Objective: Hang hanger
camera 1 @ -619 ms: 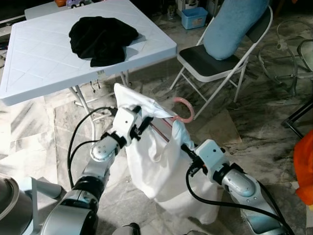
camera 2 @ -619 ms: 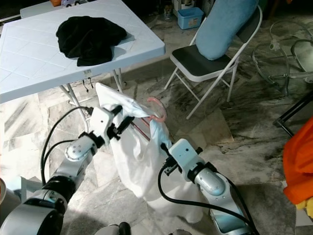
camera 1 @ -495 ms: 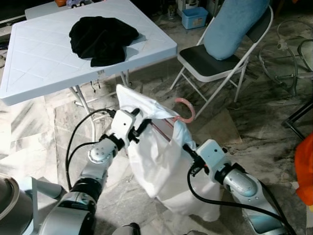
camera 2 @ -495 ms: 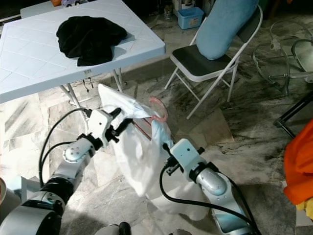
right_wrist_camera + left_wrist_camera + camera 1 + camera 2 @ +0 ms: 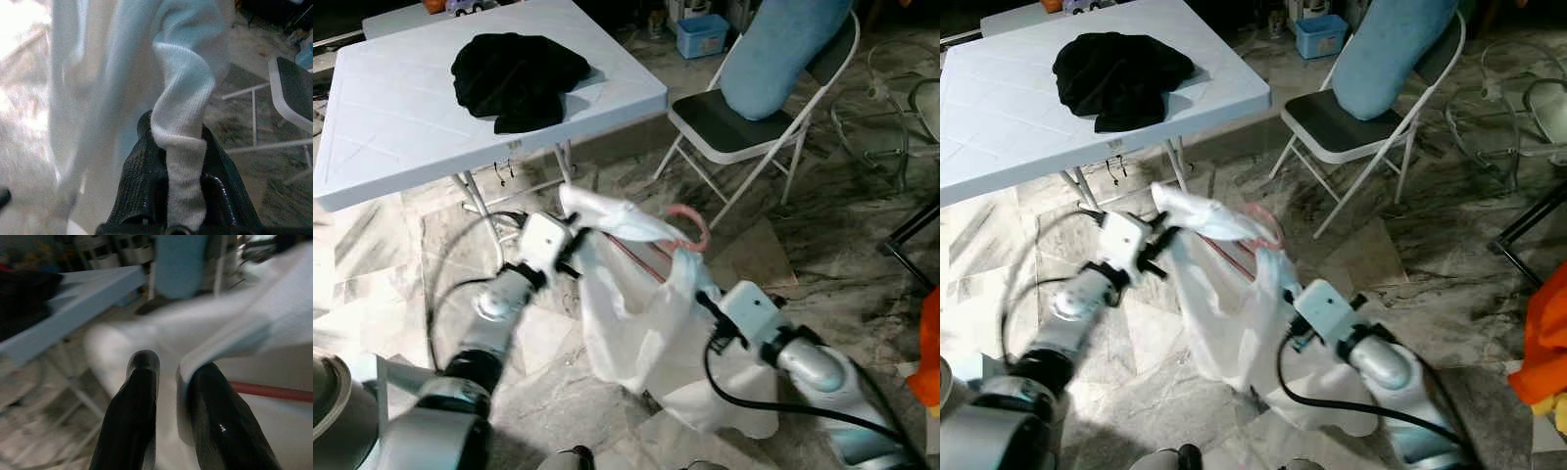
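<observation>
Head views: one white garment (image 5: 646,313) on one pink hanger (image 5: 690,220) hangs between the two grippers. The left gripper (image 5: 570,257) grips its upper corner; the right gripper (image 5: 703,299) holds a fold just below the hook. Beyond them stand one white table (image 5: 401,127) bearing one black cloth (image 5: 519,76) and one folding chair (image 5: 744,127).

Left wrist view: two fingers (image 5: 132,431) pinch white fabric beside the red hanger bar.

Right wrist view: two fingers (image 5: 142,186) clamp one roll of fabric.

Uneven indoor light, soft shadows under the counter (image 5: 431,147); both arms are motion-blurred, and the wrist views are dimmer (background out of focus).
</observation>
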You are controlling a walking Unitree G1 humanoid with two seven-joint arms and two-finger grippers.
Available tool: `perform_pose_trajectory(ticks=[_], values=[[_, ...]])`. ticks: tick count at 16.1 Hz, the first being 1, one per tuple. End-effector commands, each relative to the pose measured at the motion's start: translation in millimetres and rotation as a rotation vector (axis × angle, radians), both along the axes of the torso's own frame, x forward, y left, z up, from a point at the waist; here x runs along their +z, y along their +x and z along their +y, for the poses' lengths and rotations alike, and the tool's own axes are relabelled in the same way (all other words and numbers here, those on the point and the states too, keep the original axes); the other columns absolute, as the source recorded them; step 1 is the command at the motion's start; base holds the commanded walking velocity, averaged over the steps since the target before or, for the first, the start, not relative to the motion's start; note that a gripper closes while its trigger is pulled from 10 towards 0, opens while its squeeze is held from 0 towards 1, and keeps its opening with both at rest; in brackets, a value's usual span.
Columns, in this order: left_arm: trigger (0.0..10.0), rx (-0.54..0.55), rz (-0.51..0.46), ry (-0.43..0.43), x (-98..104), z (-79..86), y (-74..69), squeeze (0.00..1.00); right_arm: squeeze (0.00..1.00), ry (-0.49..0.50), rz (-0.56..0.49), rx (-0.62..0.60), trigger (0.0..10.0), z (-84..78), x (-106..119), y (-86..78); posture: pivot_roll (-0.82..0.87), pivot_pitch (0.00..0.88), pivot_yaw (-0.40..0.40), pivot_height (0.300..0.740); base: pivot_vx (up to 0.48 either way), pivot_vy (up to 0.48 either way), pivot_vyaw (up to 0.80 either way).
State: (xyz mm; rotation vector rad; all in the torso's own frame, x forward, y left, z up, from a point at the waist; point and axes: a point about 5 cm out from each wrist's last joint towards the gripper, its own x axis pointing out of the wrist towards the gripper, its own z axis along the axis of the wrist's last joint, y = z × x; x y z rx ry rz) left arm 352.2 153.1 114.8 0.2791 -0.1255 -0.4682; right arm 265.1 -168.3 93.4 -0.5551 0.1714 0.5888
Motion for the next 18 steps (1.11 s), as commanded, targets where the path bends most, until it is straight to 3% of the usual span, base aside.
perform_pose_trajectory(ticks=[1,5,9,14,18], values=[[0.0,0.069,-0.005,0.023,3.4,15.7,3.2,0.0,0.0,-0.022,-0.005,0.016,10.0,-5.9,1.8,-1.8,-0.13,0.126,0.089,0.74,0.0,0.0,0.0],[0.0,0.106,-0.007,0.044,7.8,26.3,6.4,0.0,0.0,-0.139,0.045,0.032,10.0,-43.3,3.3,-13.2,-0.13,0.13,0.09,0.74,0.0,0.0,0.0],[0.0,0.122,-0.001,0.061,6.3,28.7,6.6,0.0,0.0,-0.261,0.133,0.071,10.0,-88.5,12.6,-35.5,-0.15,0.136,0.091,0.74,0.0,0.0,0.0],[0.0,0.105,0.057,0.061,-6.2,23.1,3.1,0.0,0.0,-0.279,0.169,0.126,10.0,-107.2,42.0,-43.9,-0.16,0.141,0.092,0.74,0.0,0.0,0.0],[0.0,0.076,0.141,0.046,-24.0,15.4,-3.8,0.0,0.0,-0.167,0.105,0.19,10.0,-99.1,88.0,-39.4,-0.16,0.143,0.093,0.74,0.0,0.0,0.0]])
